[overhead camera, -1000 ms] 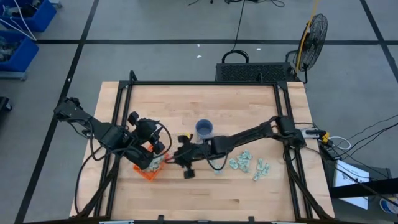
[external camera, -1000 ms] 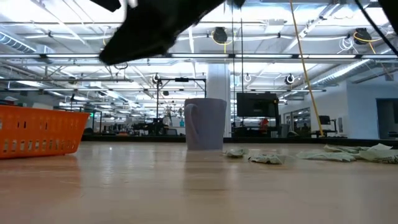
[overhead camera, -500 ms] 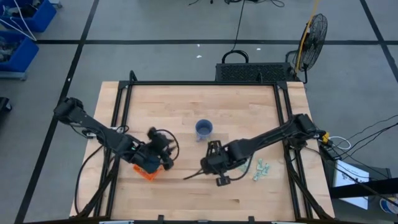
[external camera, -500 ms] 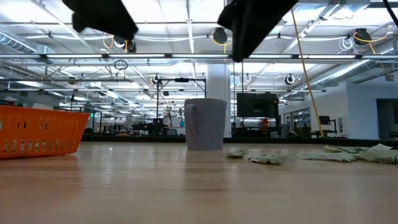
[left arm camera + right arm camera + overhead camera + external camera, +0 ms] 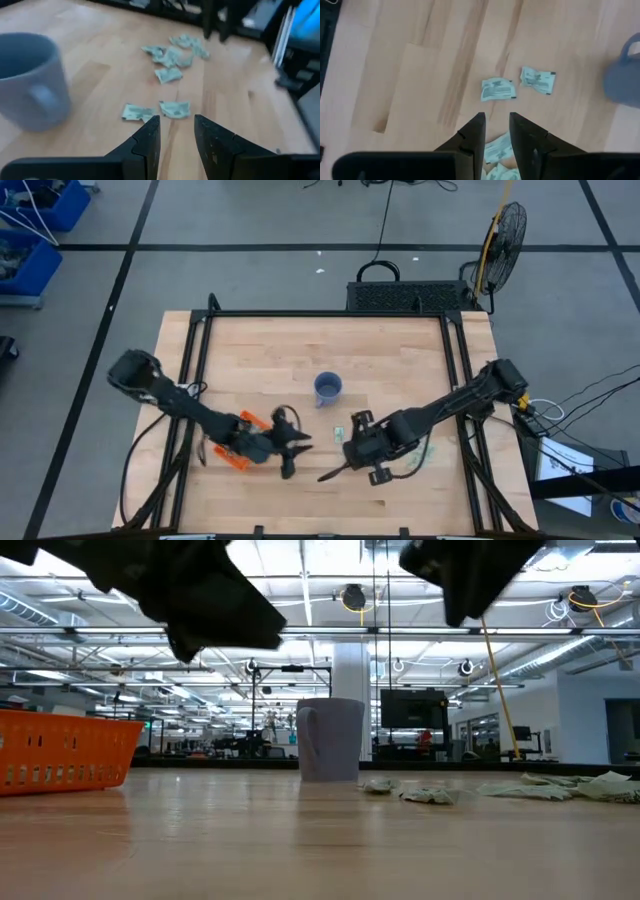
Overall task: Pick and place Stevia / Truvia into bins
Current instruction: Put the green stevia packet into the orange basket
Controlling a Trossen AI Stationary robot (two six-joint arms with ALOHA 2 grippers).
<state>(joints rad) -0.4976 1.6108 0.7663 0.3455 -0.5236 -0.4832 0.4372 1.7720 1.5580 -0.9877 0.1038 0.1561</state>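
Note:
Pale green and white Stevia packets [image 5: 172,55] lie scattered flat on the wooden table, right of the blue-grey mug [image 5: 328,388]. My left gripper [image 5: 176,127] is open and empty. It hangs low over the table between the orange bin [image 5: 236,459] and the mug and points toward the packets; the two nearest packets [image 5: 175,108] lie just ahead of it. My right gripper [image 5: 493,125] is open and empty and points steeply down above the packets [image 5: 497,89]. One packet [image 5: 498,147] lies on the table below its gap.
The bin [image 5: 60,750] stands at the table's left, partly under my left arm [image 5: 200,415]. The mug [image 5: 330,738] stands upright mid-table. One packet [image 5: 340,432] lies between the two grippers. A black metal frame [image 5: 190,380] runs along the table's sides.
My left gripper has left its place above the bin, gone down and toward the table's right edge, and tipped up from pointing down to nearly level. My right gripper has gone from beside the bin toward the right edge to above the packets and tipped to point more steeply down.

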